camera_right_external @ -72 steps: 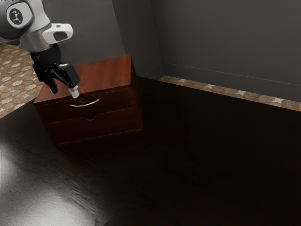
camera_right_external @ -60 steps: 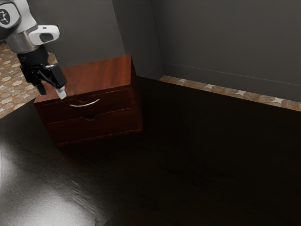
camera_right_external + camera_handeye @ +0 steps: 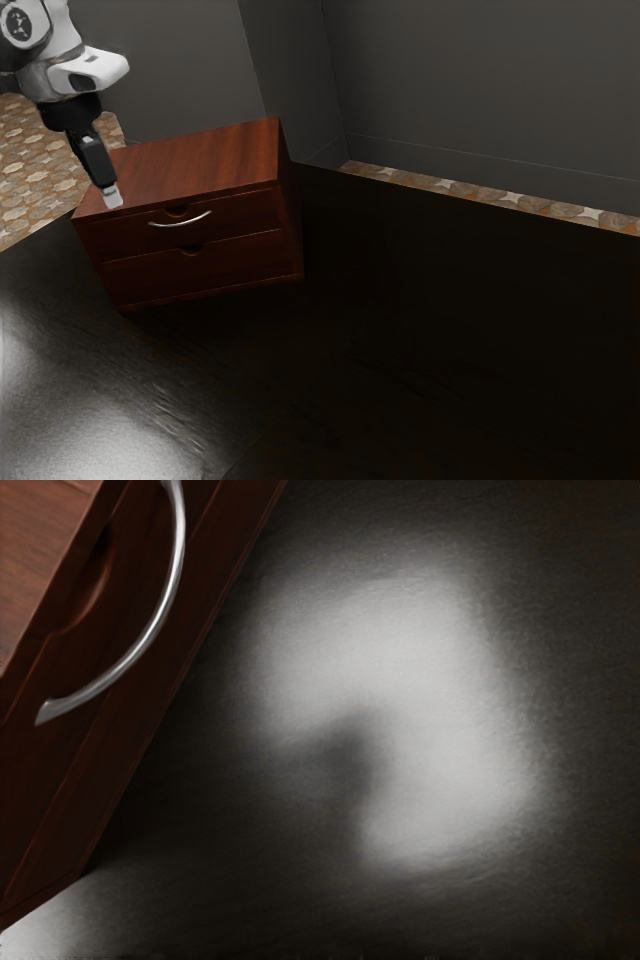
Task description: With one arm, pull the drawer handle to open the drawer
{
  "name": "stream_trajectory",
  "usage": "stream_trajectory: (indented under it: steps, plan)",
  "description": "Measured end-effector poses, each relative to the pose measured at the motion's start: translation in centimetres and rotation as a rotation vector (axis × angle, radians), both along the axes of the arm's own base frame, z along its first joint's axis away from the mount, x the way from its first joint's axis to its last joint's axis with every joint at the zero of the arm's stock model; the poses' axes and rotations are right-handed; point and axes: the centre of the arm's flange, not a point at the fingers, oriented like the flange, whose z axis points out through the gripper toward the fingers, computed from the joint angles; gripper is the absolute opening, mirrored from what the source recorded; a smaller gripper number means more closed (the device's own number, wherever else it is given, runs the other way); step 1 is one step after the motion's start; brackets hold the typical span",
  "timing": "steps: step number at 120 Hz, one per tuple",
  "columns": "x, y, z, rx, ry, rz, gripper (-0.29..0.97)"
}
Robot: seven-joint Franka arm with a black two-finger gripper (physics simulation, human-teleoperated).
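Note:
A reddish wooden cabinet (image 3: 200,160) with two drawers stands on the dark floor. The top drawer (image 3: 240,215) carries a curved silver handle (image 3: 180,219) and sits flush with the cabinet front. My gripper (image 3: 112,195) hangs at the cabinet's front top corner on the exterior view's left. It is apart from the handle, left of it and slightly above. Seen edge-on, it holds nothing that I can make out. In the wrist view the silver handle (image 3: 150,630) arcs across the dark drawer front (image 3: 60,780), off to one side of my hand.
Glossy dark floor (image 3: 400,350) spreads in front of and to the right of the cabinet, with a bright glare patch (image 3: 400,710). Grey walls (image 3: 480,80) stand behind. A patterned floor strip (image 3: 30,170) lies at the exterior view's left.
My hand has moved toward the exterior view's left, away from the handle, and has turned so it shows edge-on. The drawer and cabinet have not moved.

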Motion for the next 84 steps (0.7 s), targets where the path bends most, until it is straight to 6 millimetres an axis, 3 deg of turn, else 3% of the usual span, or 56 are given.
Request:
stream_trajectory:
  steps: [15, 25, 36, 58, 84]
  plan:
    - [0.2, 0.4, -0.5, 0.005, 0.008, -0.077, 0.68]
    - [1.1, -2.7, -1.2, 0.065, 0.049, -0.171, 0.68]
    - [-1.4, -4.8, -1.6, 0.114, 0.048, -0.243, 0.68]
    - [-1.9, -3.9, -0.9, 0.189, -0.003, -0.290, 0.68]
    - [-4.0, -3.4, -4.0, 0.202, -0.024, -0.322, 0.68]
